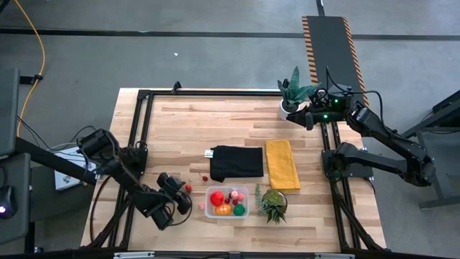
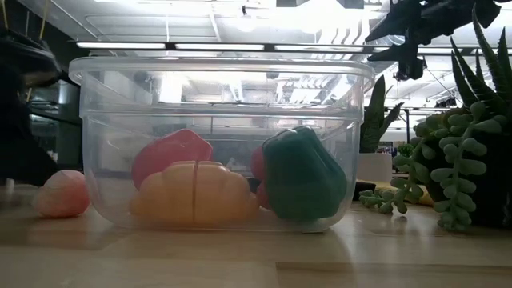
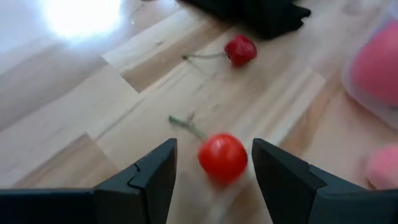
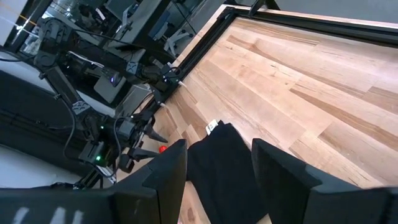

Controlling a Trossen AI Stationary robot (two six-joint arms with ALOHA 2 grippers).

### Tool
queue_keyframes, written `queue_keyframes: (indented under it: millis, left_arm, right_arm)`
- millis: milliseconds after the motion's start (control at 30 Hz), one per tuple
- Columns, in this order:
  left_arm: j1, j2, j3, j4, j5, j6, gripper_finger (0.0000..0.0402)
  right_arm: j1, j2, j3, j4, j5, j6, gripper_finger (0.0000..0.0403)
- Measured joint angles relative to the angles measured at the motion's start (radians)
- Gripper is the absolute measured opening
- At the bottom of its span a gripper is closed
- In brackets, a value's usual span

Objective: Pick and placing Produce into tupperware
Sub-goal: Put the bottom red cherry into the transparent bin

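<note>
Closest to the low camera stands the tupperware [image 2: 220, 144], a clear tub on the wooden counter [image 1: 187, 126]. Inside lie an orange fruit [image 2: 194, 194], a red piece [image 2: 170, 152] behind it and a green pepper [image 2: 304, 176]. A pink berry [image 2: 61, 194] sits on the counter just outside the tub's wall, and a trailing succulent [image 2: 460, 152] stands on the other side.

A little farther out, the left gripper [image 3: 214, 171] hangs low over the counter with its fingers parted and a small red cherry [image 3: 223, 157] between them — nothing is gripped yet, and daylight shows on both sides of the fruit. A second cherry [image 3: 240, 49] lies beyond it, near the edge of the black cloth [image 1: 236, 162].

To do this step well, the fingers should probably settle until their tips nearly touch the wood and the cherry sits midway between them, then close gently; a small round fruit is likely to roll or squirt out if one finger touches first. The stem [image 3: 185, 125] is best kept clear of the pads. The lift then needs to clear the tub's rim before release.

Past the cloth lies a yellow cloth [image 1: 282, 164], and at the far corner the right gripper [image 4: 217, 165] waits above the counter beside a potted plant [image 1: 293, 92], its fingers apart and empty.
</note>
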Motion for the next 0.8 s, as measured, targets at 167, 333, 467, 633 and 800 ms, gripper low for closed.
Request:
queue_keyframes:
  millis: [167,333,467,633,800]
  left_arm:
    - [0.053,0.0,0.0,0.053,0.048,0.116,0.0198]
    - [0.067,-0.002,0.0,0.063,0.082,0.155,0.0197]
    - [0.067,-0.002,0.0,0.064,0.081,0.147,0.0197]
    - [0.067,-0.002,0.0,0.064,0.083,0.144,0.0198]
    - [0.067,-0.002,0.0,0.064,0.084,0.144,0.0198]
  right_arm:
    - [0.0,0.0,0.0,0.0,0.0,0.011,0.0171]
    - [0.0,0.0,0.0,0.0,0.0,0.016,0.0171]
    - [0.0,0.0,0.0,0.0,0.0,0.007,0.0171]
    - [0.0,0.0,0.0,0.0,0.0,0.003,0.0171]
    - [0.0,0.0,0.0,0.0,0.0,0.0,0.0171]
